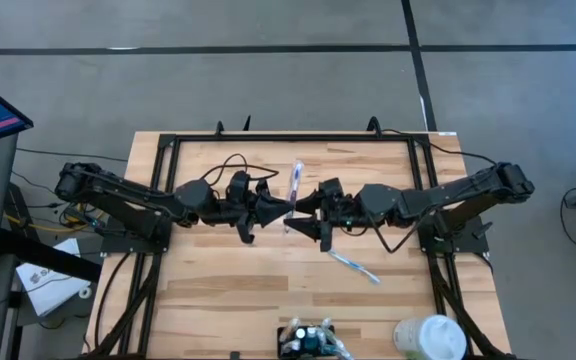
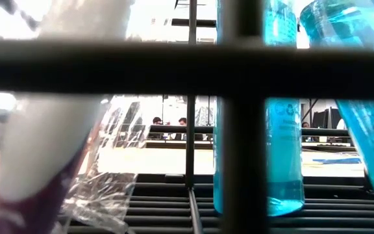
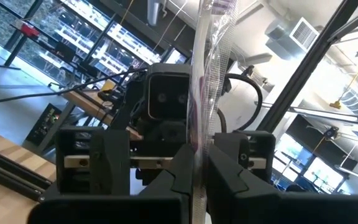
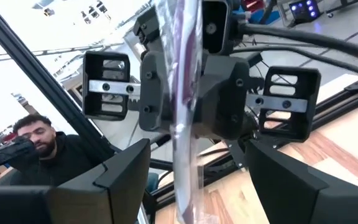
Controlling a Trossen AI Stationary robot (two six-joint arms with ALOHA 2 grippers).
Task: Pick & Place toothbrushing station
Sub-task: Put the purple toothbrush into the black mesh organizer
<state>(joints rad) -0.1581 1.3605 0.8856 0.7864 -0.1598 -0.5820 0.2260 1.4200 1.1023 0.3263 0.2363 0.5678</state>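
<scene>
We see the left gripper (image 1: 286, 212) at the middle of the light wooden table (image 1: 218, 290), its two dark fingers (image 3: 229, 163) pressed together on a long toothbrush in a clear plastic wrapper (image 1: 295, 190), held off the tabletop. Facing it nose to nose, the right gripper (image 1: 296, 214) has its fingers (image 4: 120, 171) spread wide on either side of the same wrapped toothbrush, without closing on it. A second toothbrush, light blue (image 1: 354, 266), lies flat on the wood near the right arm. The small black rectangular toothbrushing station (image 1: 308, 340) sits at the table's near edge, with a white round container (image 1: 431, 337) to its right.
</scene>
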